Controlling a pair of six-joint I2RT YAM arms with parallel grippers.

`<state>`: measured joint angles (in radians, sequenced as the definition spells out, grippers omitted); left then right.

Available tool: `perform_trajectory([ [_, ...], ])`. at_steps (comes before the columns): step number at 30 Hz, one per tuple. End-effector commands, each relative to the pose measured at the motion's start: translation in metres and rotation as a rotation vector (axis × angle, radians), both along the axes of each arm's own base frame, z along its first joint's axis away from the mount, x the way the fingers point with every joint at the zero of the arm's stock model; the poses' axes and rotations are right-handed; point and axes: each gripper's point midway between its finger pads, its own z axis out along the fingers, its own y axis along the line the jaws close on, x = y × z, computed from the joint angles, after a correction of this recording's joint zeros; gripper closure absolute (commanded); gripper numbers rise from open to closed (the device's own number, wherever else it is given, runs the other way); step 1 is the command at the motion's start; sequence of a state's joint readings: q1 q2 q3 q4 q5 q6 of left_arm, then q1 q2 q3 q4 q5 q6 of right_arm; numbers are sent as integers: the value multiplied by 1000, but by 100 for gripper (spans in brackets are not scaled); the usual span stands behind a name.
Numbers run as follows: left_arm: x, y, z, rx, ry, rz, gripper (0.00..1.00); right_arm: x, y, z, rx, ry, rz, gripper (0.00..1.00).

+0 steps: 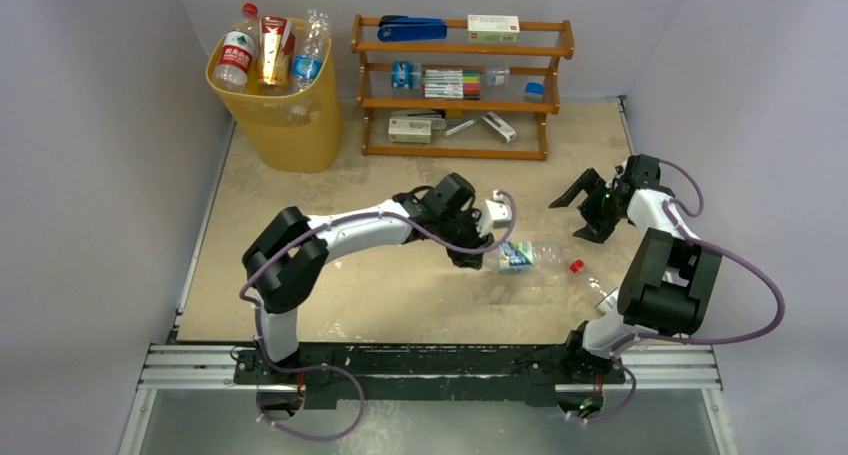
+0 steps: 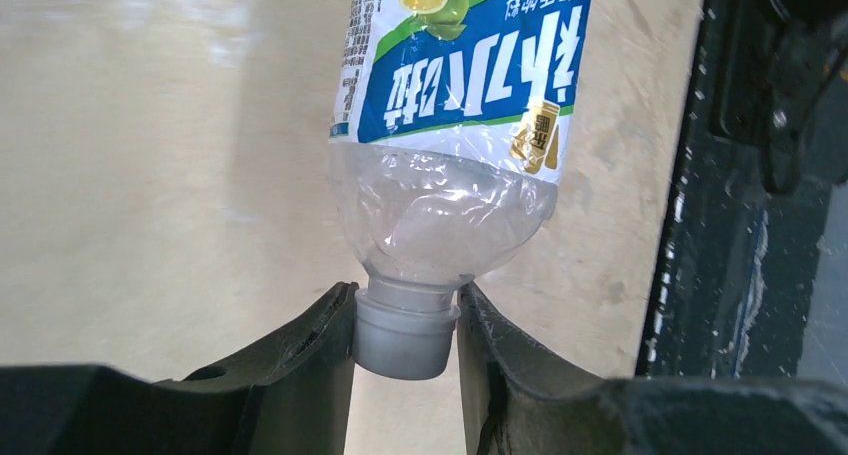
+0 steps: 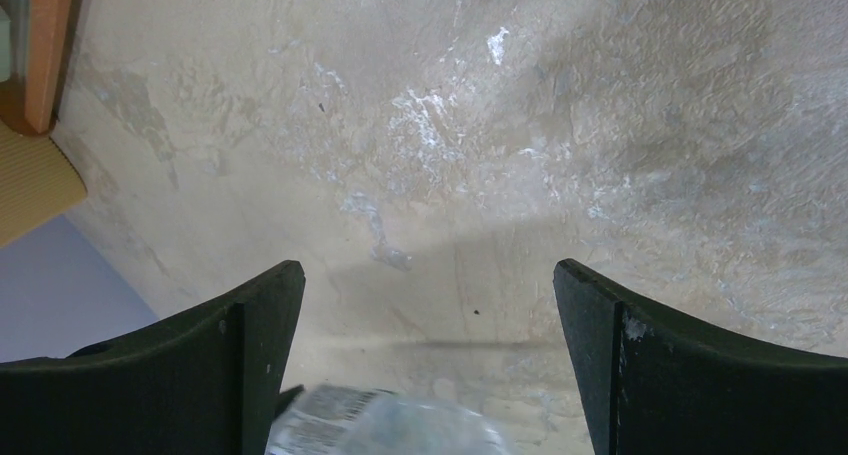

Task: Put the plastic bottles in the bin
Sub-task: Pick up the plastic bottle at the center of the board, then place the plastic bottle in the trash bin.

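clear bottle [image 1: 520, 256] caught by the neck, carry to the bin comes next

it has a blue and green label and hangs over the table [image 1: 380, 295], near the middle. the left gripper [image 2: 405, 325] is closed tight on its grey cap end. the right gripper [image 3: 430, 305] hangs wide open and empty, off to the right. the yellow bin [image 1: 290, 125] stands at the far left corner, three bottles [image 1: 238, 50] inside. next move, likely: carry over the rim, release.

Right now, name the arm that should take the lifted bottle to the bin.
Left. The left gripper is shut on the bottle's neck, and the bin stands far left, on that arm's side. The right gripper is open, holds nothing, and sits farther from the bin.
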<state>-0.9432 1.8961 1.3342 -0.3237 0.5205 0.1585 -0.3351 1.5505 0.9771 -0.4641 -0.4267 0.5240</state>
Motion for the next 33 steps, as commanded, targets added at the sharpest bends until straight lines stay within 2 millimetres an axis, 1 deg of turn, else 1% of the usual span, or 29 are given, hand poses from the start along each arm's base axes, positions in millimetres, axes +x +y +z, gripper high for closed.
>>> perform_trajectory([
  [1,38,5,48,-98,-81,139,70,16,0,32,5,-106,14,3],
  [5,65,21,69,-122,-102,248,70,21,1,38,12,-132,22,2],
  [8,85,39,87,-141,-124,336,70,22,3,39,21,-143,28,2],
  [13,119,74,134,-236,-160,483,70,21,7,39,39,-159,38,3],
  [15,135,94,157,-274,-184,548,69,21,8,39,46,-167,42,3],
  [20,165,136,212,-376,-228,681,69,21,11,41,54,-182,49,3],
  [25,191,183,256,-462,-275,823,68,21,16,43,64,-192,62,3],
  [29,208,226,292,-570,-299,917,68,22,20,46,71,-202,72,3],
  [33,227,282,328,-685,-331,1061,68,23,24,46,81,-206,82,3],
])
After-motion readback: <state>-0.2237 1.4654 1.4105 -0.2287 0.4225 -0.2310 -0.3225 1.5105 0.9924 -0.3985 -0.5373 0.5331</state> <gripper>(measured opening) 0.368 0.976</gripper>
